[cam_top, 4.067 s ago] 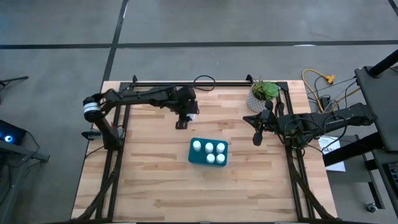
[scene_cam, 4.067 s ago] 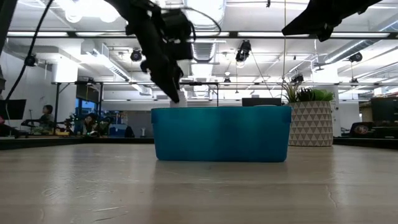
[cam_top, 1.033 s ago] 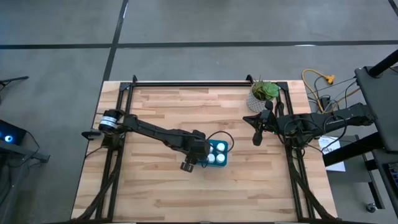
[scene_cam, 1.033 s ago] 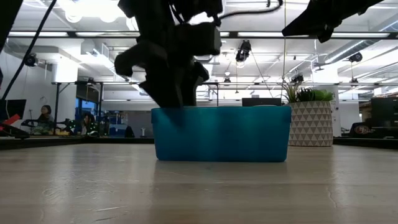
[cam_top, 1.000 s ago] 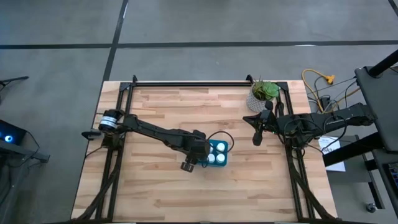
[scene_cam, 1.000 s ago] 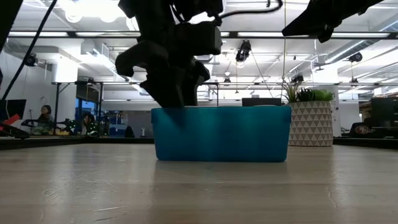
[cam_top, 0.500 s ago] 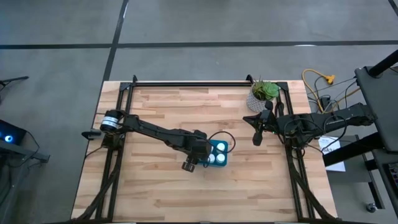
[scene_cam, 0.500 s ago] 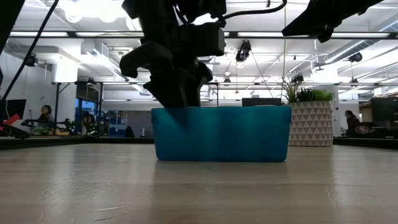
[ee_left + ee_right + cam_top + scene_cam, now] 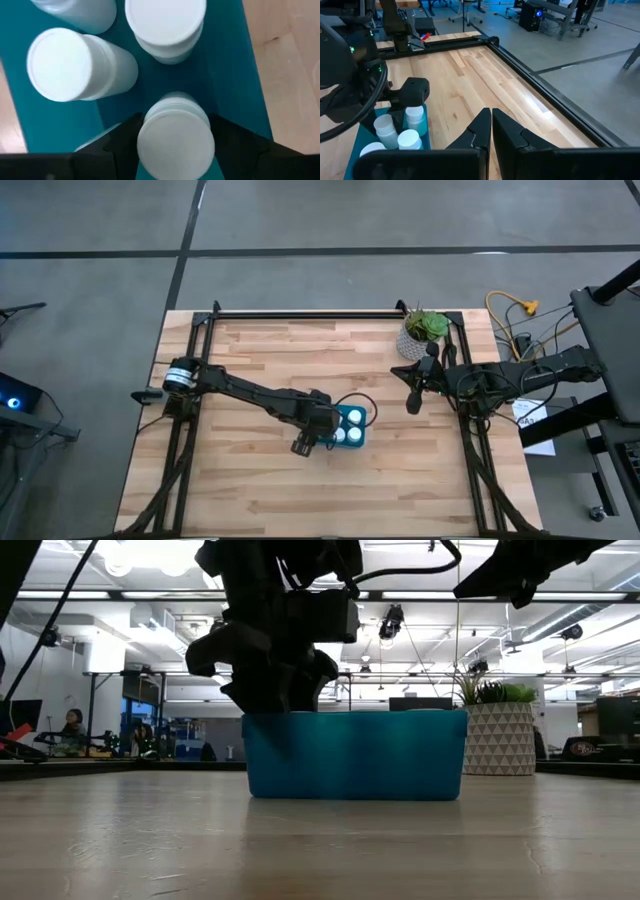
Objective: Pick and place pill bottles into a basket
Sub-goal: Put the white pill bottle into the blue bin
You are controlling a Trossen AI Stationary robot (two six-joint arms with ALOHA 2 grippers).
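The left hand (image 9: 322, 431) is seen lowered over the left end of the teal basket (image 9: 358, 438), which lies near the middle of the wooden surface (image 9: 250, 490). In the left wrist view, one white pill bottle (image 9: 176, 140) stands upright between the two dark fingers (image 9: 120, 142), inside the basket (image 9: 230, 75). The jaws are set on either side of the bottle's cap; whether they still press on it or stand just clear of it cannot be told. Two more capped bottles (image 9: 75, 67) (image 9: 166, 25) are seen standing just beyond it on the basket floor, and the edge of a fourth (image 9: 80, 10) shows at the frame's border. From above, white caps (image 9: 354, 417) are visible at the right end of the basket, with the rest hidden by the left arm.

In the low view, the left arm's wrist (image 9: 275, 640) dips behind the basket's left rim, and the basket's wall (image 9: 355, 755) hides its contents.

The right hand (image 9: 412, 402) is held above the surface at the right, well apart from the basket, its fingers (image 9: 482, 132) pressed together and holding nothing. A white plant pot (image 9: 417, 340) stands at the far right corner.
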